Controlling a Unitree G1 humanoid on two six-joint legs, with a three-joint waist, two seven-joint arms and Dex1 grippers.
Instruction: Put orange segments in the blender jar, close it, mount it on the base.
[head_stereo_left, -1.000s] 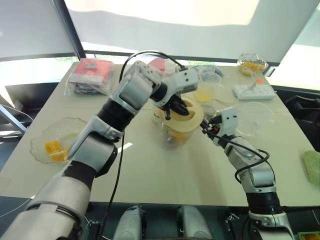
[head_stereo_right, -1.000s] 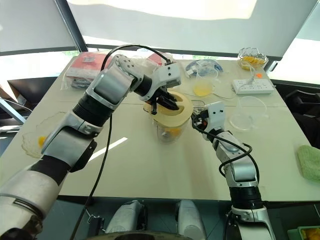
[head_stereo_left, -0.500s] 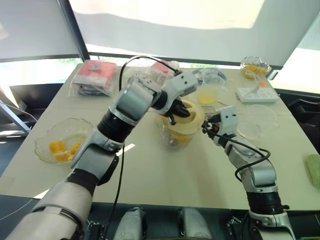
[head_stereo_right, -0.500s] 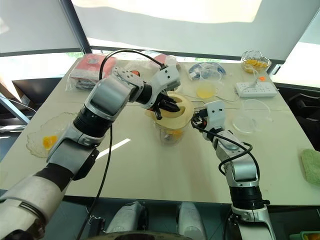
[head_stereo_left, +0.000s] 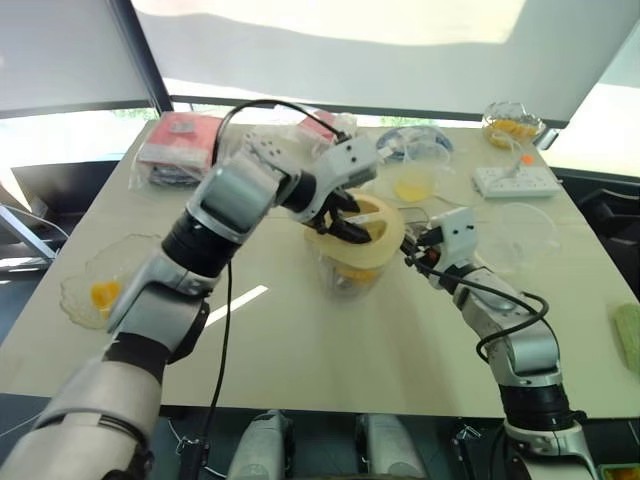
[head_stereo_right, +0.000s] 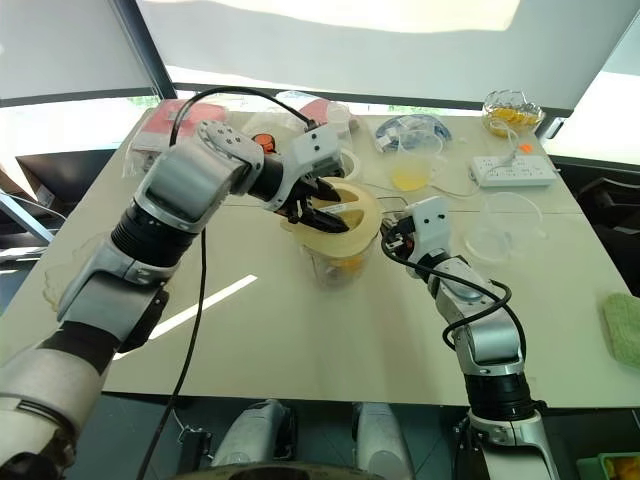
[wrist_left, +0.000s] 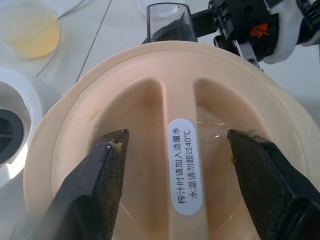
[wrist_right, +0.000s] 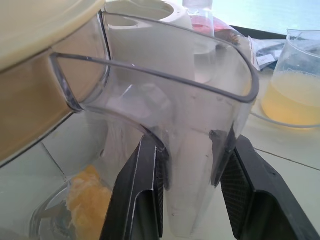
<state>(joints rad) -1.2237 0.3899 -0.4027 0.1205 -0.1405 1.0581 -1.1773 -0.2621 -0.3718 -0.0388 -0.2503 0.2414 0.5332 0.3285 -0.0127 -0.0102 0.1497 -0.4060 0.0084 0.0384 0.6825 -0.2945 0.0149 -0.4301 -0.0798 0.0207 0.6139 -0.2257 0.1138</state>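
Note:
The blender jar (head_stereo_right: 335, 262) stands mid-table with a cream lid (wrist_left: 150, 80) on top. Orange segments (wrist_right: 87, 192) lie at its bottom. My left gripper (wrist_left: 182, 140) hovers just over the lid, open, with one finger on each side of the lid's raised centre ridge. My right gripper (wrist_right: 187, 150) is shut on the jar's clear side handle (wrist_right: 200, 165) from the right. The white base (wrist_left: 10, 130) stands just behind the jar, partly hidden by my left hand. More orange segments (head_stereo_left: 103, 293) lie in a glass bowl at the table's left.
A measuring cup of yellow juice (head_stereo_left: 412, 182) and a white power strip (head_stereo_left: 514, 181) sit behind the jar to the right. An empty glass bowl (head_stereo_left: 515, 235) is beside my right arm. A bowl of fruit (head_stereo_left: 510, 125) stands far right, red packets (head_stereo_left: 180, 140) far left.
My left gripper has opened off the lid's ridge and risen slightly above it. The right gripper keeps its hold on the handle. The camera view has shifted a little.

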